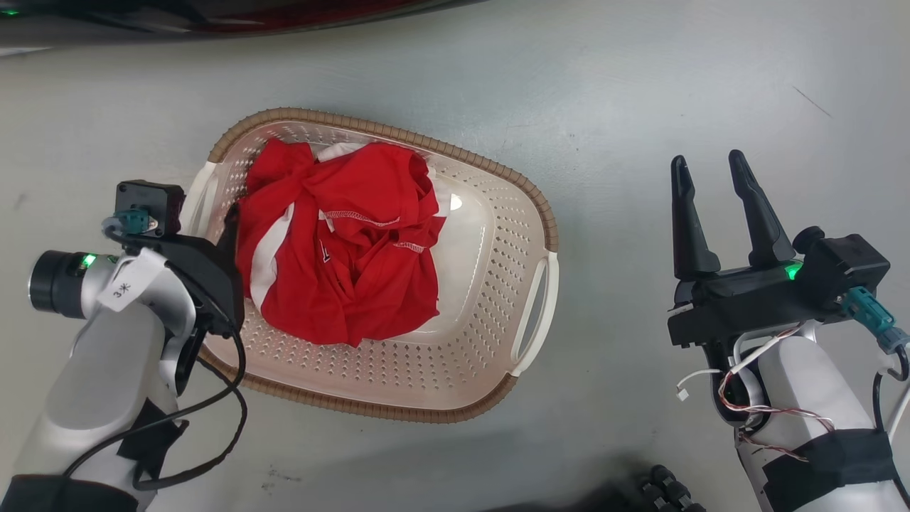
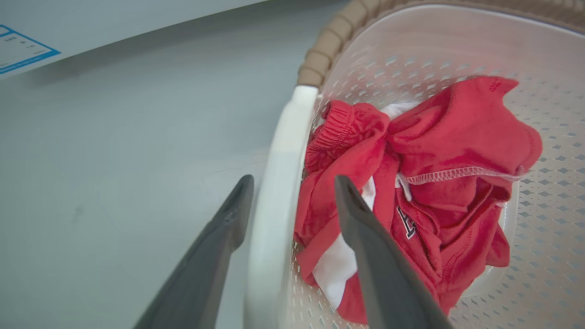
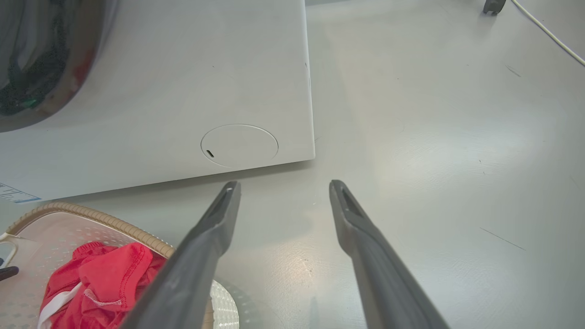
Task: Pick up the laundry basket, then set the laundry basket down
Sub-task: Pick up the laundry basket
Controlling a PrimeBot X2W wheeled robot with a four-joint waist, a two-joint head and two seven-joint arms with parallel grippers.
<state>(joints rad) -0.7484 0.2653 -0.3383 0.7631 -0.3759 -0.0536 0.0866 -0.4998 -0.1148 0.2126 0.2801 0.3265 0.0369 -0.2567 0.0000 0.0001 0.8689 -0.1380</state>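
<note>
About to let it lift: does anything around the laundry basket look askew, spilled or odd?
Nothing spilled or damaged. The red garment is heaped toward the laundry basket's left handle, which the open left gripper straddles, one finger inside by the cloth. The right gripper hangs open over floor, apart from the basket.

Grey floor (image 1: 640,85); white washing machine (image 3: 183,82)

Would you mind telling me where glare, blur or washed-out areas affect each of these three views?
Head view: sharp, with one bright glare spot inside the laundry basket. Left wrist view: the white handle is washed out, and the left hand looks soft close to the lens. Right wrist view: a broad pale sheen lies on the floor beyond the right hand.
</note>
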